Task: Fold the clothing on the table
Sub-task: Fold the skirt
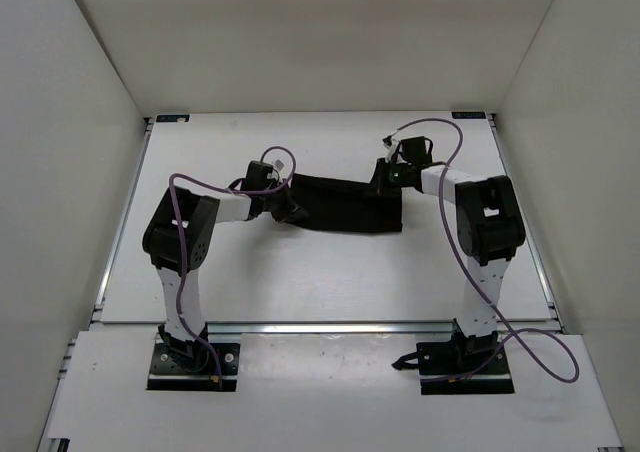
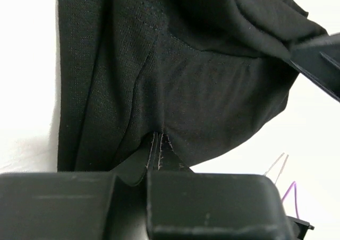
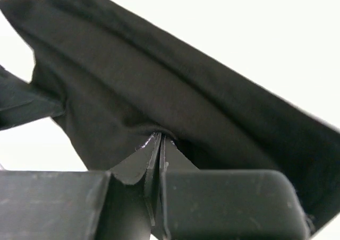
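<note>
We have the black cloth [image 1: 345, 207] out on the white table [image 1: 300, 282], near the middle and a bit toward the far side. It lies in a long strip that runs from side to side. It looks bunched and wrinkly, not flat.

Our left hand [image 1: 288, 212] is at the left end of the cloth. Its two fingers are pressed tight together, and a little bit of cloth with a seam is pinched between them. We can see that up close from the left wrist. Our right hand [image 1: 385, 184] is at the right end, by the far corner. Its fingers are squeezed together too, with a fold of cloth caught between them.

We think we hold both ends at once so the cloth is pulled straight between our hands. Cloth is floppy. If we held just one end, the rest would sag and crumple. With two ends held, we can lift one edge and lay it over the other in a neat line.

Up close, the cloth rises from the fingers in soft folds, so part of it may be off the table. We can't tell how much. The fold is not done yet. We guess the next thing is to move both hands the same way, slowly, so no end slips out.
</note>
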